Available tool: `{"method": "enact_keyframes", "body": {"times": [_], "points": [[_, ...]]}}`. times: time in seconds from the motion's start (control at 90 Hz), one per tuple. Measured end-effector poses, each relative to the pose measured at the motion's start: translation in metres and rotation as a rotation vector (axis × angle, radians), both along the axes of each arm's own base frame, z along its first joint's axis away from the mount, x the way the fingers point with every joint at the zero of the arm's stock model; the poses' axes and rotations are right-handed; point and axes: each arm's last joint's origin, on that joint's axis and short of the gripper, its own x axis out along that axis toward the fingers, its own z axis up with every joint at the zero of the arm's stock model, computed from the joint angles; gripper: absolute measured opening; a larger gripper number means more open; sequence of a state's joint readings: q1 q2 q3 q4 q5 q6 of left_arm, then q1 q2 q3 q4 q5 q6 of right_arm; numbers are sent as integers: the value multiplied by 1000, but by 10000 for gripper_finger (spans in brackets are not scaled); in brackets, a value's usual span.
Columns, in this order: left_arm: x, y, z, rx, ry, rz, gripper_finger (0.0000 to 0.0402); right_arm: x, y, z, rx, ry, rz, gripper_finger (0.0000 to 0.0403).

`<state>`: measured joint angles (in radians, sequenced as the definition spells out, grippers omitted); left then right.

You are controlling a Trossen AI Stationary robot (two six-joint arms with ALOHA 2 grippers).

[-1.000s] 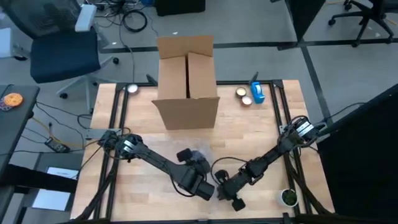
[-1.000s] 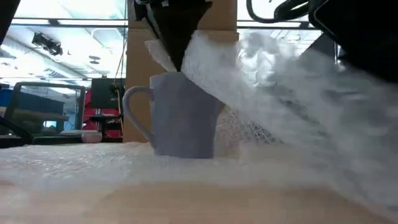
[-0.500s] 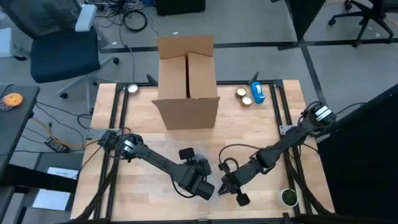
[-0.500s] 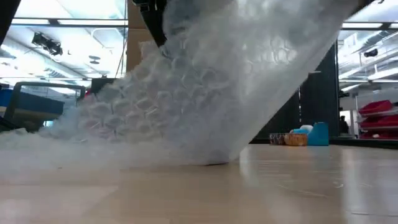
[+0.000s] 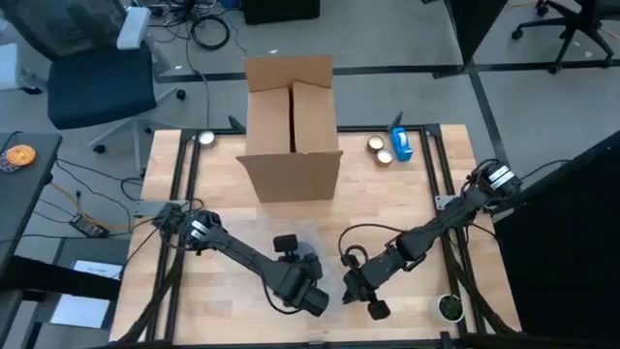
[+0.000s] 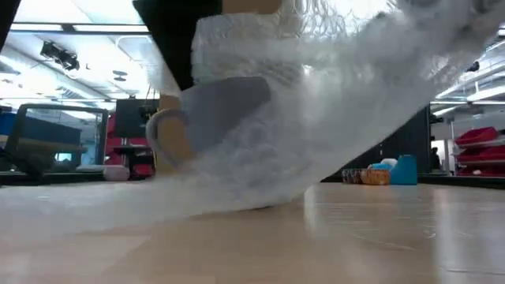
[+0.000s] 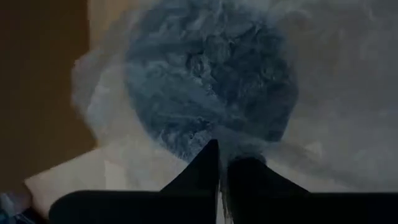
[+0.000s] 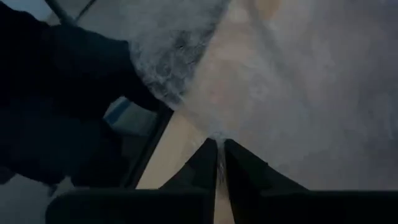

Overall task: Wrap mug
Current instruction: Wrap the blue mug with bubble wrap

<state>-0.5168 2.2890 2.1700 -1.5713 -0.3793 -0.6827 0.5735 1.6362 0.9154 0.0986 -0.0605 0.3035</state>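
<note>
Mug (image 6: 221, 110) x1 tilted, 2 grippers pinching bubble wrap (image 6: 331, 118).

The mug (image 6: 221, 110) is showing pale blue-grey at the centre of the low view, under translucent white bubble wrap (image 6: 331, 118) with a dotted bubble pattern. A plain brown cardboard box (image 5: 291, 126) is sitting at upper centre on the light wooden table (image 5: 407, 204).

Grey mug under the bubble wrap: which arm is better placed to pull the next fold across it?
Probably the right. The right claw is shut on the clear bubble wrap sheet, free to draw it over. The left claw is pinched shut on wrap against the tilted grey ceramic mug, seemingly steadying it.
</note>
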Motion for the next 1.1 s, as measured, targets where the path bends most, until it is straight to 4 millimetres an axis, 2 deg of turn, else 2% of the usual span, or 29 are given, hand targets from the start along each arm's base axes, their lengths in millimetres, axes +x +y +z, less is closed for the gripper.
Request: {"method": "enact_keyframes", "body": {"times": [0.3,0.644,0.911,0.989,1.1], "points": [[0,-2,3,-22,9,-26,58,5,-8,0,2,-1,-29,0],[9,7,22,128,-115,-89,92,9,-14,0,6,1,-42,0],[7,-2,49,-33,-116,-196,90,9,-13,0,13,6,-41,0],[3,3,55,-6,-112,-223,90,9,-13,0,14,6,-41,0],[4,22,68,-23,-134,-200,90,9,-13,1,15,3,-43,0]]}}
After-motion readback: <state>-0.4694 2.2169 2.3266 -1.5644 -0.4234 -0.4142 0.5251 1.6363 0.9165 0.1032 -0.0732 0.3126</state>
